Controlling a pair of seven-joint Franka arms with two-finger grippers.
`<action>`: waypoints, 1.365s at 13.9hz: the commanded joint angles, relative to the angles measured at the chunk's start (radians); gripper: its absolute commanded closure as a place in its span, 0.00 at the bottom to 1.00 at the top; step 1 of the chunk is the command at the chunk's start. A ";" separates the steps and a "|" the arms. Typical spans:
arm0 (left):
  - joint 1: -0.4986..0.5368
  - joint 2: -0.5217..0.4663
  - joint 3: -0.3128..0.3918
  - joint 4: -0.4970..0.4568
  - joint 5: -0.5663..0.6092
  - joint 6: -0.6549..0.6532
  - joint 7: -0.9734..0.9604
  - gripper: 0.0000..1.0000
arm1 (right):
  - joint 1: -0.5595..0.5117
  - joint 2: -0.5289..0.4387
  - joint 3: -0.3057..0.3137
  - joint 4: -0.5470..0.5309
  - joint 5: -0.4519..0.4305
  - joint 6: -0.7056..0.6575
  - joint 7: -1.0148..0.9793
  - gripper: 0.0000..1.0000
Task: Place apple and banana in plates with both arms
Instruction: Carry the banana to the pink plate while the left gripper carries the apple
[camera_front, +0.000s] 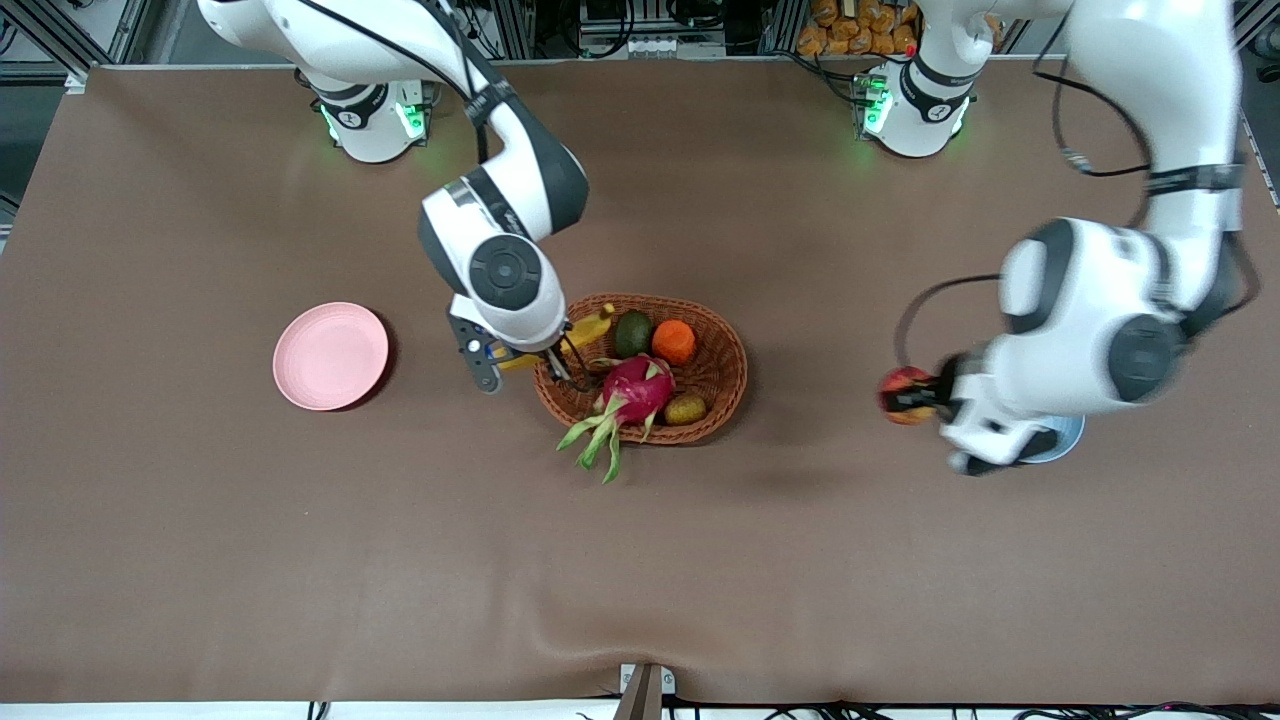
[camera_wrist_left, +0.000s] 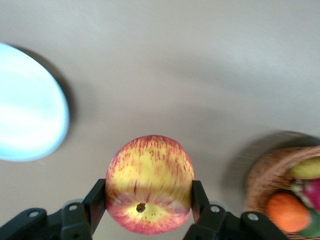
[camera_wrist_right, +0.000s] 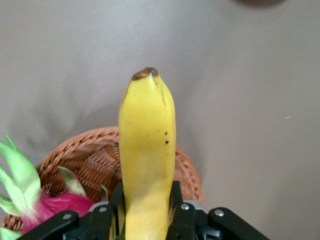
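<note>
My left gripper (camera_front: 915, 397) is shut on the red and yellow apple (camera_front: 903, 394) and holds it in the air over bare table, beside the light blue plate (camera_front: 1062, 440). My left hand hides most of that plate. In the left wrist view the apple (camera_wrist_left: 149, 175) sits between the fingers of that gripper (camera_wrist_left: 149, 200), with the blue plate (camera_wrist_left: 25, 115) off to one side. My right gripper (camera_front: 548, 362) is shut on the yellow banana (camera_front: 590, 325) over the basket's rim; the right wrist view shows the banana (camera_wrist_right: 147, 140) in that gripper (camera_wrist_right: 147, 202). The pink plate (camera_front: 331, 355) lies empty toward the right arm's end.
The brown woven basket (camera_front: 722, 375) stands mid-table. It holds a magenta dragon fruit (camera_front: 635, 390), an orange (camera_front: 674, 341), a dark green avocado (camera_front: 632, 333) and a small yellow-brown fruit (camera_front: 686, 408). The basket also shows in both wrist views (camera_wrist_left: 265, 175) (camera_wrist_right: 95, 155).
</note>
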 joint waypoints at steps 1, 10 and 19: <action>0.079 -0.020 -0.014 -0.038 0.087 0.001 0.137 0.66 | -0.099 -0.086 0.009 -0.008 0.067 -0.107 -0.150 1.00; 0.236 -0.060 -0.021 -0.439 0.178 0.482 0.397 0.64 | -0.317 -0.273 0.002 -0.216 0.014 -0.308 -0.639 1.00; 0.343 -0.032 -0.021 -0.475 0.178 0.504 0.552 0.60 | -0.440 -0.358 0.002 -0.614 -0.136 0.115 -0.842 1.00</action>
